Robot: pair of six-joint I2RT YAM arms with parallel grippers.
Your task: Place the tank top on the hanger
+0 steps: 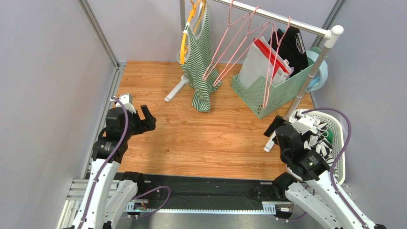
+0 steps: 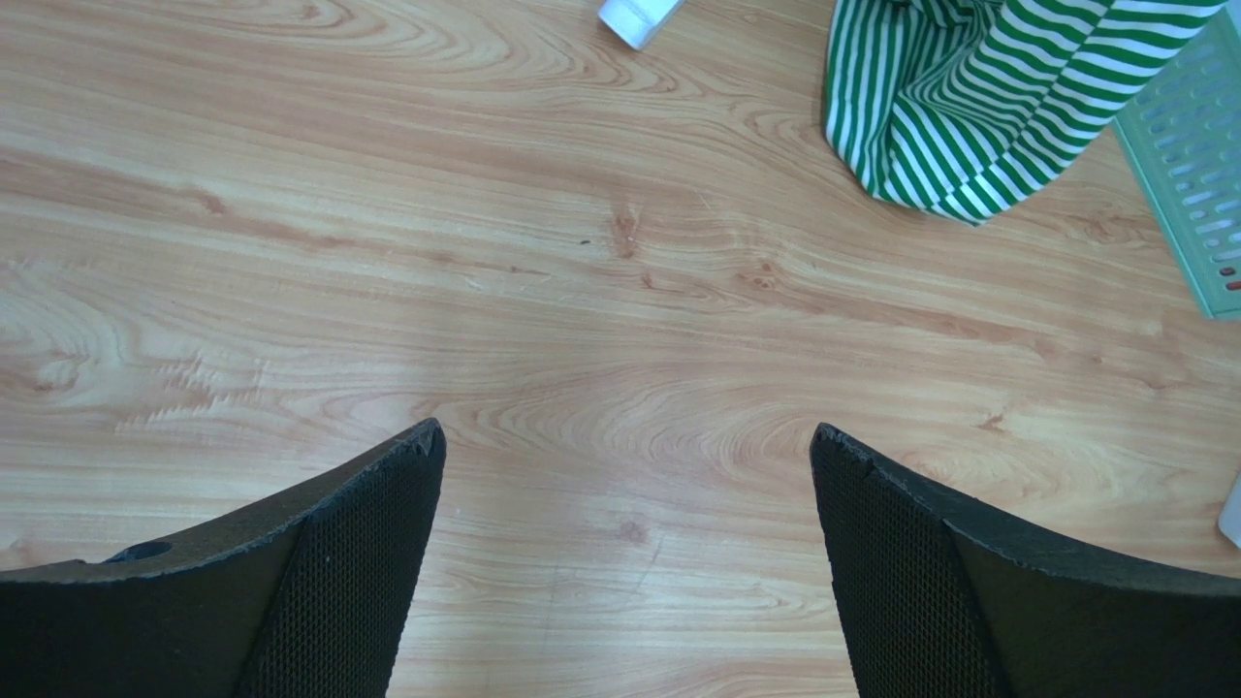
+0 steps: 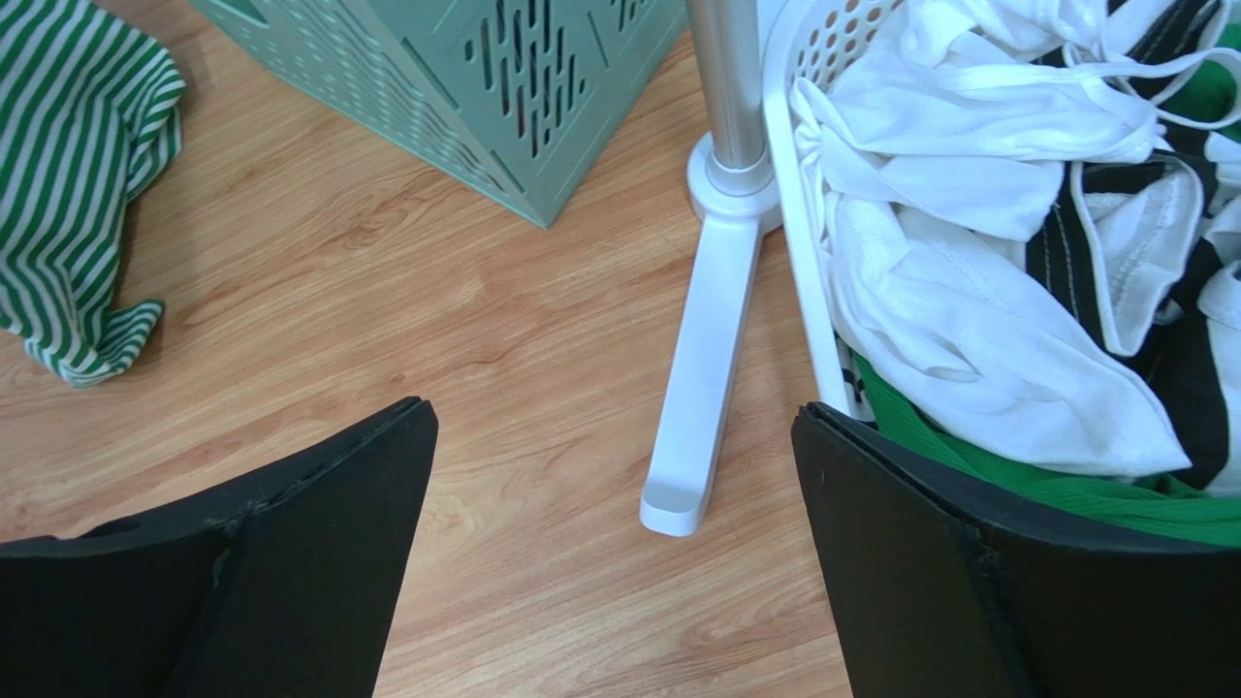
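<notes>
In the perforated plastic basket [image 3: 842,41], the thin crumpled tank top [image 3: 991,349]

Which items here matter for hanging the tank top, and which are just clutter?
Job: black-and-white tank top, crumpled in the white plastic laundry basket; thin pink wire hangers on the metal rail.
Lying about: green-and-white striped tank top on the yellow-orange hanger; green slotted crate.
</notes>
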